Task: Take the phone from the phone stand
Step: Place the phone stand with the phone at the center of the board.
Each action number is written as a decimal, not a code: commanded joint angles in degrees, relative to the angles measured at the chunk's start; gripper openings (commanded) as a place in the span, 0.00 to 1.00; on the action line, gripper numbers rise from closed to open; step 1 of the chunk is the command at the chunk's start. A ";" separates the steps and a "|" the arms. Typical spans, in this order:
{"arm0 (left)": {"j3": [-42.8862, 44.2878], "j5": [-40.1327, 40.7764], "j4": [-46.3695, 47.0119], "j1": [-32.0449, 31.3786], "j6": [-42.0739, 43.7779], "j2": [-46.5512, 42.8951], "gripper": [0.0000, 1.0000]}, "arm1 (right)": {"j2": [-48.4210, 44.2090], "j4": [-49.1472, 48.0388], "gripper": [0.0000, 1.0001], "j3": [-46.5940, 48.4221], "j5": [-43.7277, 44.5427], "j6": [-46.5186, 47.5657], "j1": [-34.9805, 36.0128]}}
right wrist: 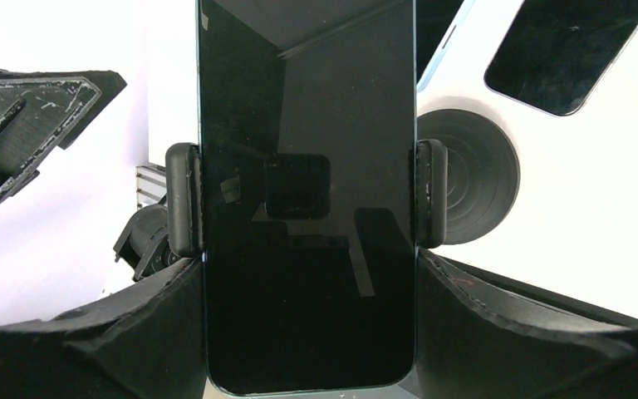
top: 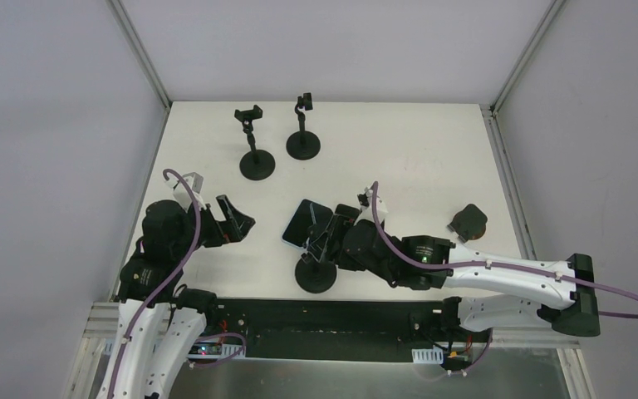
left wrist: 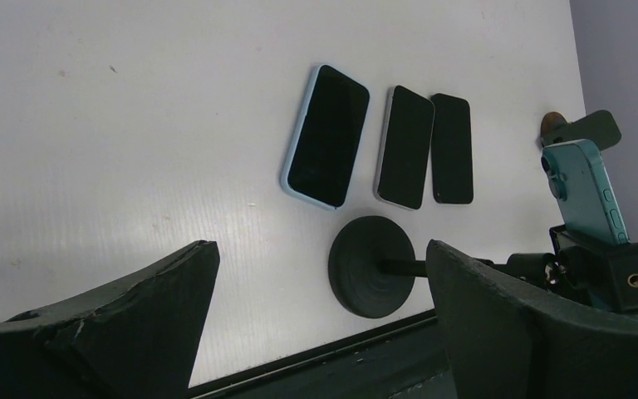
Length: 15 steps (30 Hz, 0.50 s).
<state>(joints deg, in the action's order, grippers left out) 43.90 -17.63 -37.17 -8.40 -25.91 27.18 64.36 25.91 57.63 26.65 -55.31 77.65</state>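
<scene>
The right gripper (right wrist: 307, 283) pinches the lower edges of the phone (right wrist: 307, 125), which sits clamped in the stand (right wrist: 184, 199), apparently to pull it free, while the left gripper (top: 239, 223) hangs wide open, empty.

Phone (right wrist: 307, 199) top past the right wrist view's upper edge, phone stand (right wrist: 469, 179) stem hidden behind it

Open table (top: 270, 249) lay between the left gripper (top: 241, 223) and the phone stand (top: 316, 276). Three flat phones (left wrist: 326, 137) crowded the surface just beyond its base. The right gripper (top: 338, 234) blocked both long edges of the clamped phone (right wrist: 307, 208), and two empty stands (top: 257, 163) stood well apart.
</scene>
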 commanded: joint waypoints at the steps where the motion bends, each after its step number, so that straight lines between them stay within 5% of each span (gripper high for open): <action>1: 1.34 -1.36 2.50 -1.40 1.08 0.78 1.00 | -3.73 -3.53 0.25 4.35 5.59 -3.19 0.22; 9: 1.29 -0.15 5.07 -6.92 1.94 3.69 1.00 | -3.70 -2.52 0.69 1.43 7.60 -5.30 0.20; 15: 0.49 -1.32 9.93 -13.30 1.82 5.38 1.00 | -5.19 -2.28 0.85 0.71 8.35 -4.03 0.14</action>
<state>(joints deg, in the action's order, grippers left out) 43.90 -17.76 -33.26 -18.55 -25.30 32.05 62.78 28.27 57.39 31.18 -59.13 77.67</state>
